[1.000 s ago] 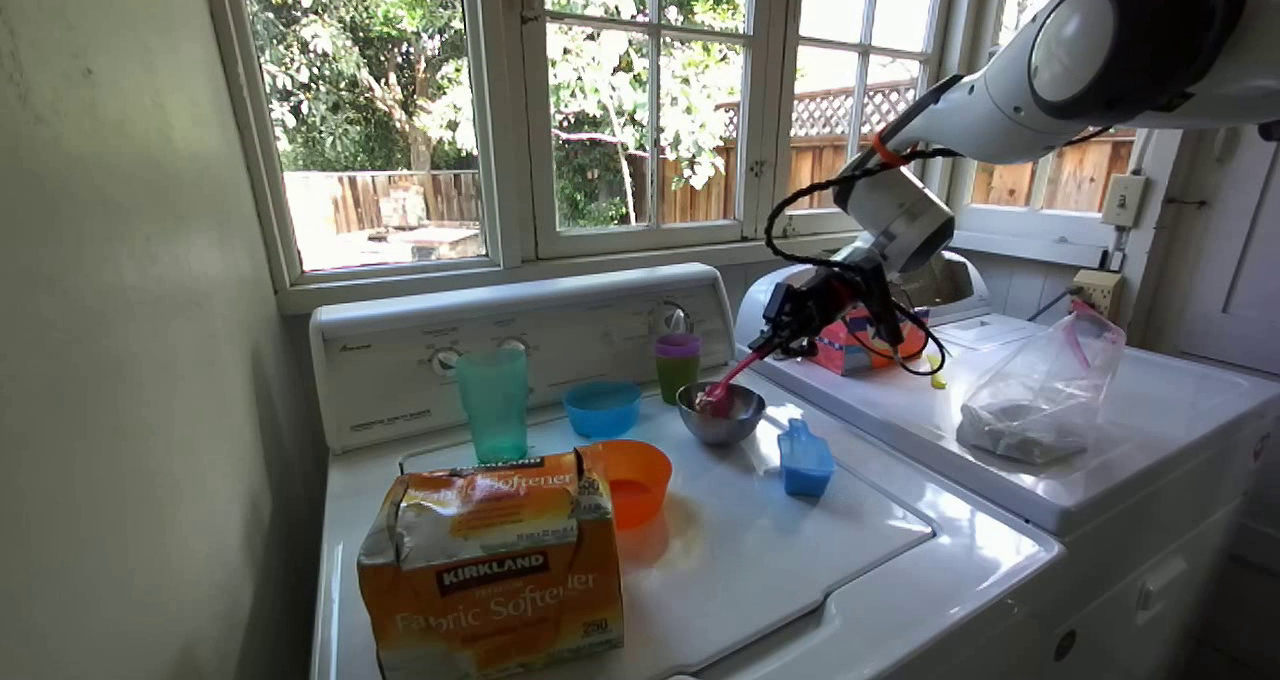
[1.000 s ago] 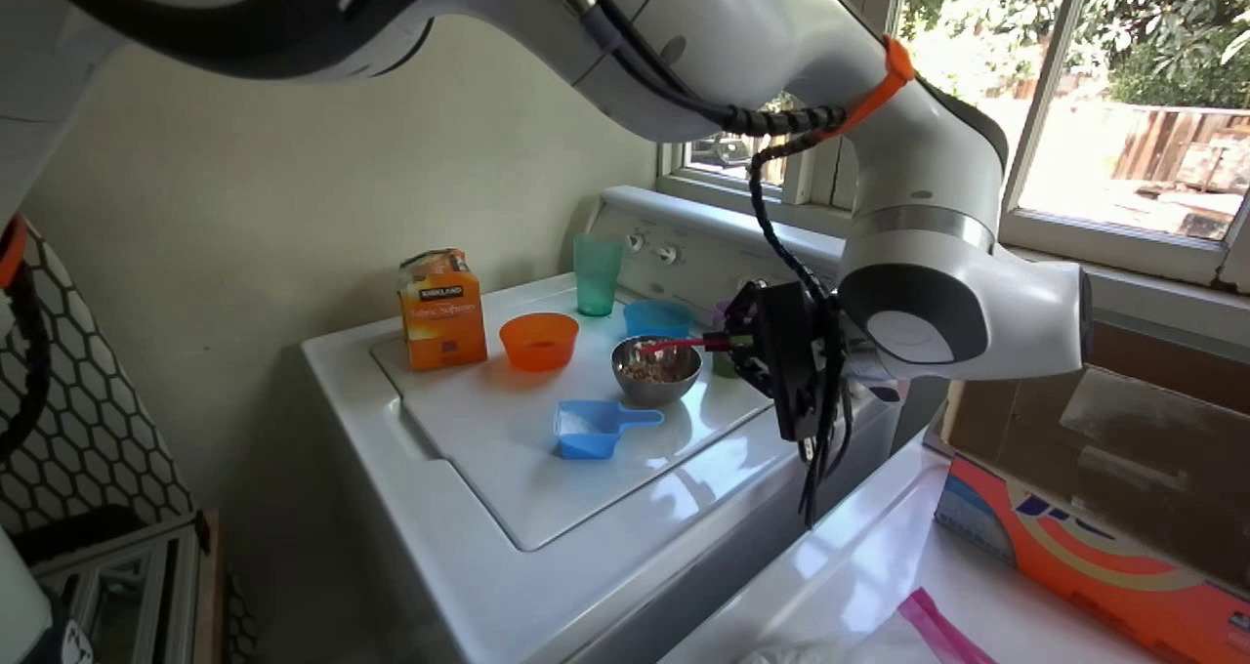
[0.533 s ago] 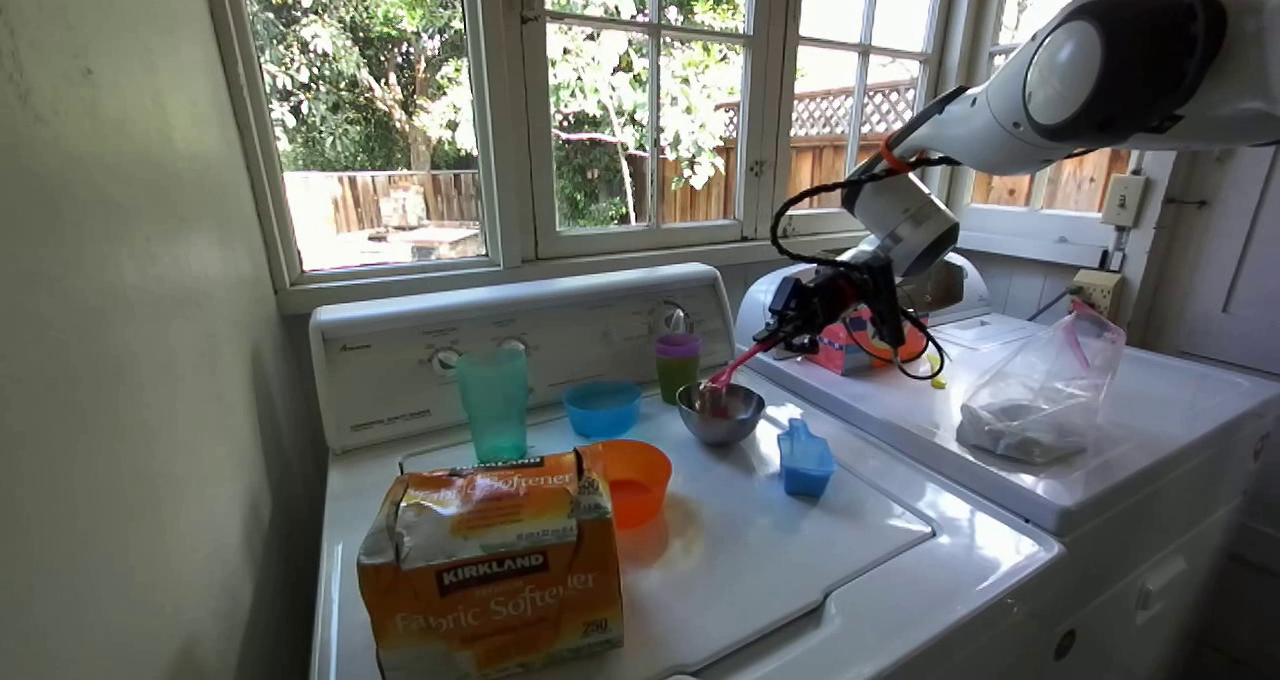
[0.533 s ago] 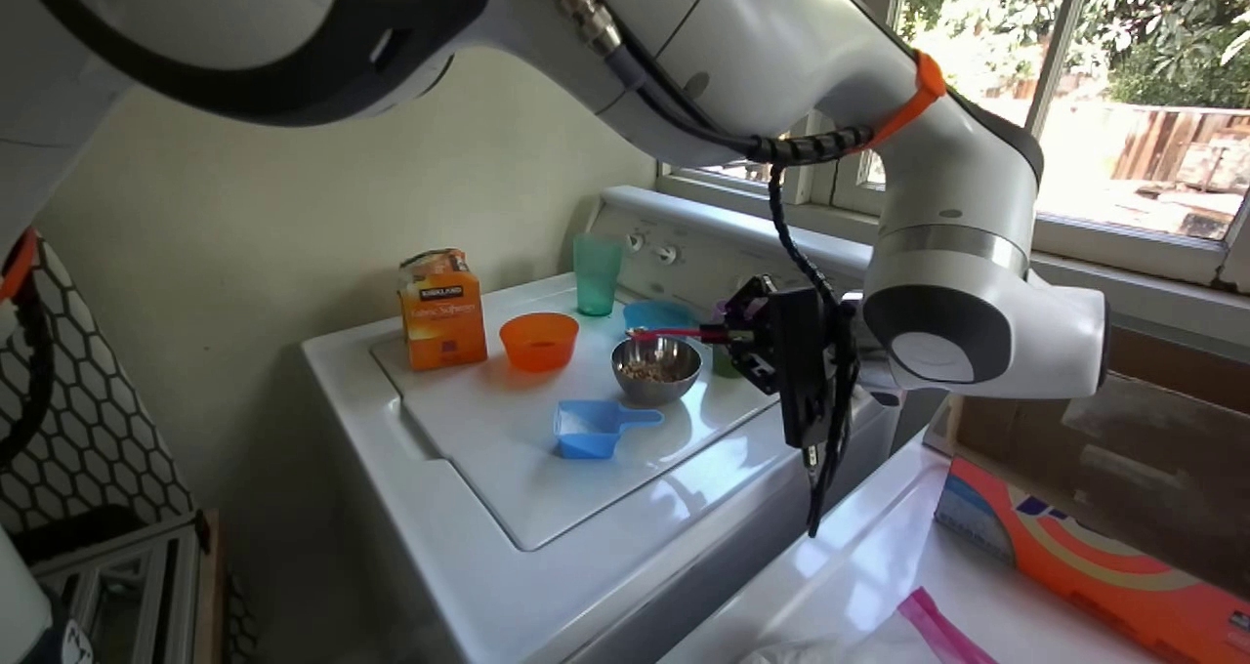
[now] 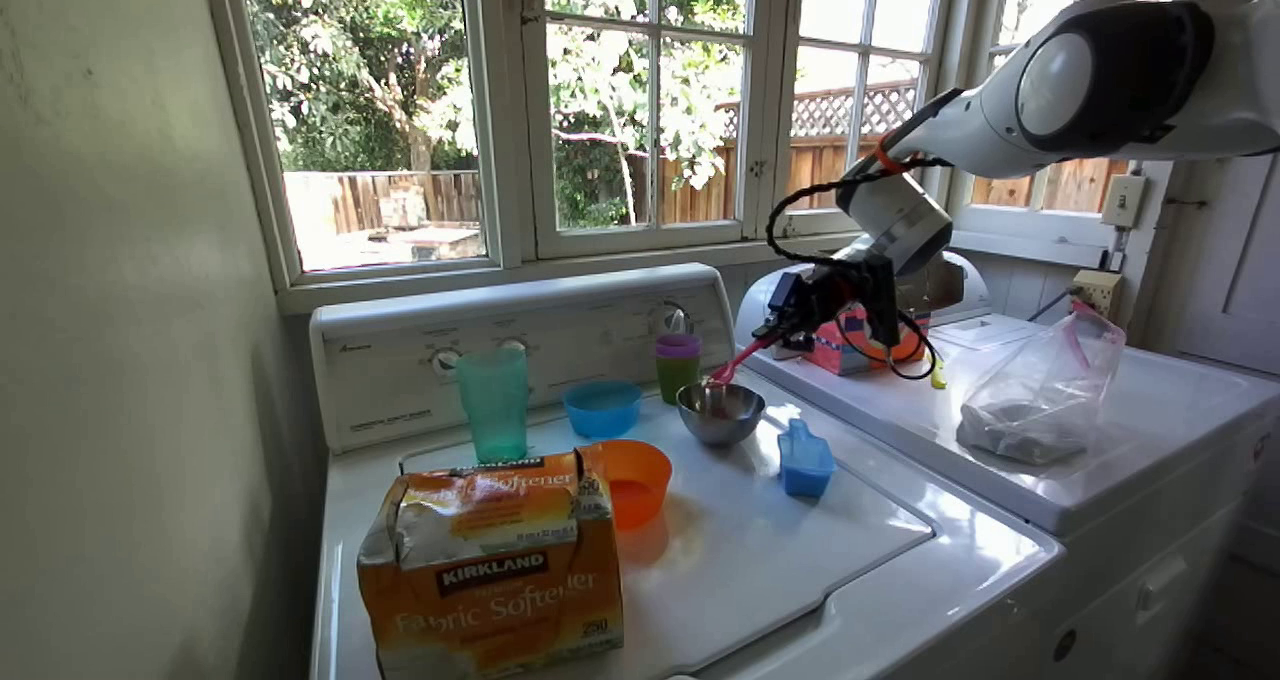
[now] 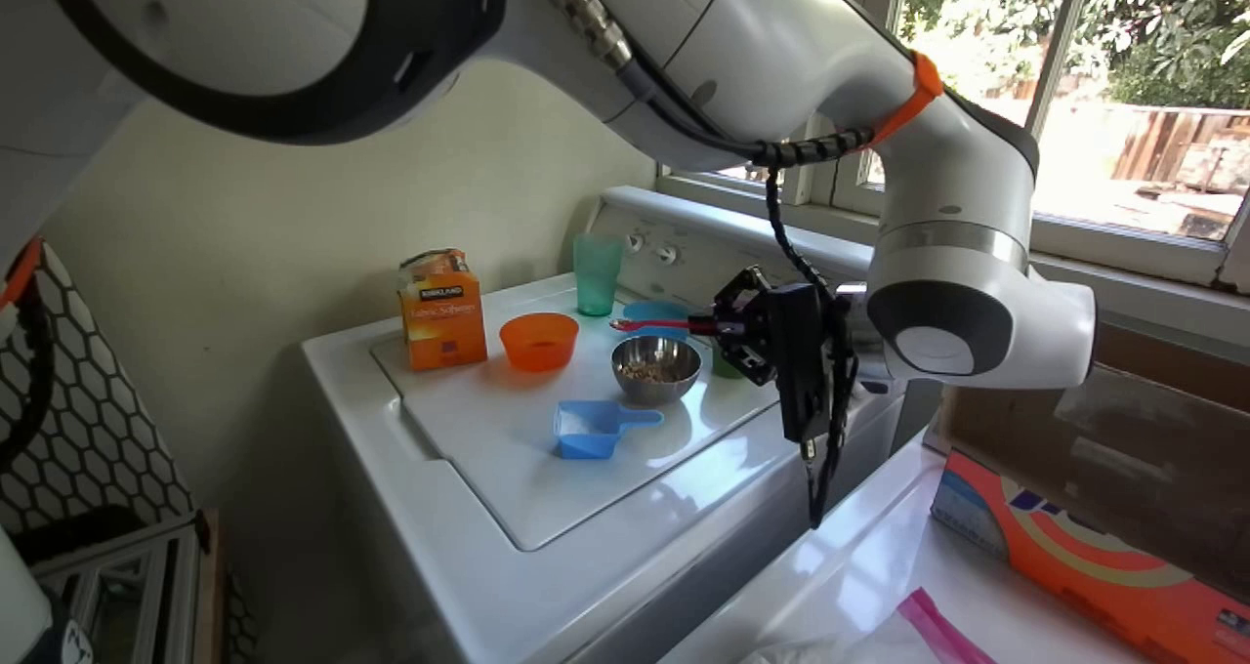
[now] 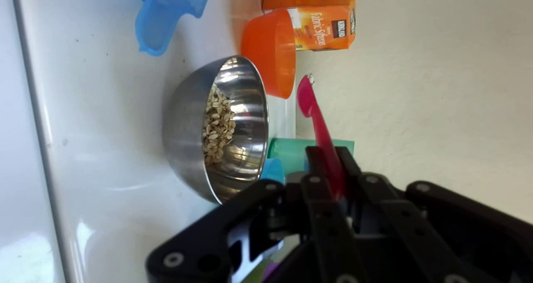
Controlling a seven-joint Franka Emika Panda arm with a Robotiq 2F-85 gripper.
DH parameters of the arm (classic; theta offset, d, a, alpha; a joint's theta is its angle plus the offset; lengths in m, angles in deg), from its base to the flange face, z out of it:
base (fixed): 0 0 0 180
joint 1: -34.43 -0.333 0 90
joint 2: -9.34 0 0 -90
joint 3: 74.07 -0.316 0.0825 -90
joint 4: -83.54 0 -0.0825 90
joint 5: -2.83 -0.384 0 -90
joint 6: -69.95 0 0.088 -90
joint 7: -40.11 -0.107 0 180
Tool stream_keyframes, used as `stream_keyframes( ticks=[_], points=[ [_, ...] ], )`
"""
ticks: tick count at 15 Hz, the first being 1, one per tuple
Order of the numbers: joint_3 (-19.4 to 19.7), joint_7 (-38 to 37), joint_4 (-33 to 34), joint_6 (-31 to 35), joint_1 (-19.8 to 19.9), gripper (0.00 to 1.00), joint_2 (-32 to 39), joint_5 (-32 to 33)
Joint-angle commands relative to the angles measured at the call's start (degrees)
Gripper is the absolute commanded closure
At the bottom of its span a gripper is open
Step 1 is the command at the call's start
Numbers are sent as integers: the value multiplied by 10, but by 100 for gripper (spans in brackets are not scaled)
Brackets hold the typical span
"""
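Note:
My gripper [image 7: 330, 152] is shut on the handle of a pink-red spoon [image 7: 324, 127], which points away from the jaws. A small pale bit shows at the spoon's tip; how much it carries is hard to see. Beside and below the spoon stands a steel bowl [image 7: 183, 129] with dry oat flakes [image 7: 218, 129] at its bottom. In an exterior view the spoon [image 6: 664, 325] lies nearly level above the bowl [image 6: 654, 388], apart from it. From another angle the spoon's head [image 5: 722, 374] is just over the bowl's back rim, partly hidden by it.
Near the bowl are a blue scoop [image 6: 586, 432], an orange bowl [image 6: 539, 344], a blue bowl [image 5: 602, 410], a green tumbler [image 5: 493, 405] and stacked purple and green cups [image 5: 678, 370]. A fabric softener box [image 5: 500, 590], a plastic bag [image 5: 1030, 430] and an orange carton [image 6: 1094, 557] stand farther off.
The spoon has risen out of the steel bowl and now hangs above it, still in my gripper. The upper arm has shifted lower in both exterior views. The other objects stay put.

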Motion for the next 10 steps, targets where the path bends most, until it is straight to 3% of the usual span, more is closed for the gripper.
stream_keyframes(
  ticks=[1,10],
  points=[
    [2,14,5,-8,-25,97,3,25],
    [-16,42,-21,3,-77,97,-18,81]
  ],
)
